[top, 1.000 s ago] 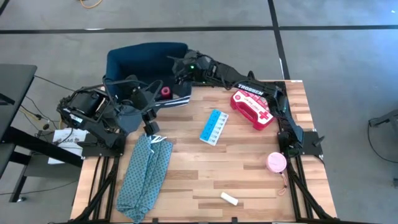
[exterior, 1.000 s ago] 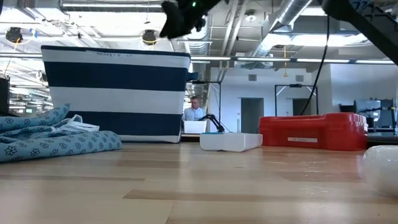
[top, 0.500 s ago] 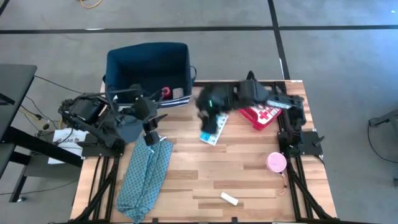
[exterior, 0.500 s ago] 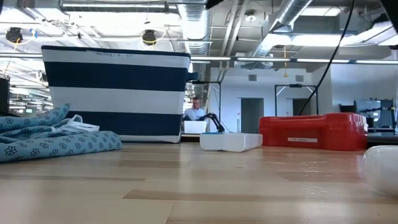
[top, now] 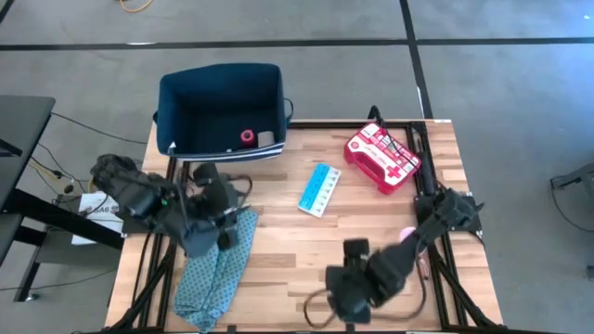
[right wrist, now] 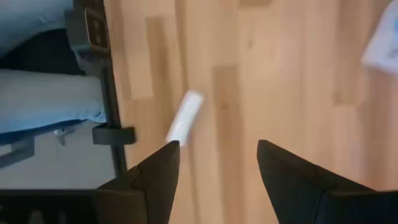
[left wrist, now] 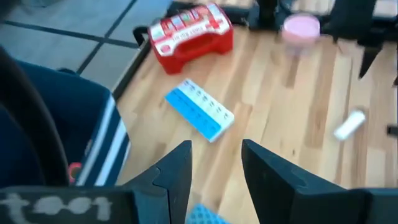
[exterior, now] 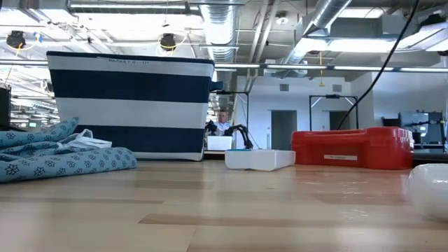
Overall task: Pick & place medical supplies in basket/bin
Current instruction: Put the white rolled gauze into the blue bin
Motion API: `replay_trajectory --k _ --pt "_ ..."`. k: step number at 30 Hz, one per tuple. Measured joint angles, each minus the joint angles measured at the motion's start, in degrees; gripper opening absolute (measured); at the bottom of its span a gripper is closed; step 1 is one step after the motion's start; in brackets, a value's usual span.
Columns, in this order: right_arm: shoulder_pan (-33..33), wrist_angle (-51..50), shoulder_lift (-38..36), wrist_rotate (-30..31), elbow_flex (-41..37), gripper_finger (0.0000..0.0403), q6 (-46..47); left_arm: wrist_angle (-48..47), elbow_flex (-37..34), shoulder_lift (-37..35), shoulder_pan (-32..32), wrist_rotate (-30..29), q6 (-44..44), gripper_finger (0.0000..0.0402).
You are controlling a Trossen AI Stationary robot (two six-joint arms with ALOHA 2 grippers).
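From overhead I get flat, even light with soft shadows; both arms smear with motion blur; in the low view the ceiling lamps (exterior: 166,42) glare bright and the near tabletop (exterior: 210,217) is out of focus; both wrist views are soft, the left one warm-tinted.

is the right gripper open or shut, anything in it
Open and empty. In its wrist view the right gripper shows two dark fingers spread wide with bare table between them, and the small white packet lies ahead, untouched.
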Motion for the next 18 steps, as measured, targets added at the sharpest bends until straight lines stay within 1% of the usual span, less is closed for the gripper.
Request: replay_trajectory --k 4,8,12,18 --pt "3.1 1.0 2.7 2.6 -2.2 0.0212 6.3 0.2 -3.8 0.0 -3.7 -0.8 -4.3 0.0130" --pt "1.6 0.2 6.6 2.5 -3.7 0.0218 10.0 2.6 -7.2 0.0 -6.8 -1.1 -5.2 0.0130" --pt "-0.9 0.3 10.5 -0.8 -3.6 0.0221 12.3 2.2 -8.9 0.0 -9.6 -1.8 -5.3 0.0130" --pt "-3.5 1.0 15.2 -8.0 -3.6 0.0221 14.4 -0.2 -10.2 0.0 -12.8 -2.8 -5.1 0.0130"
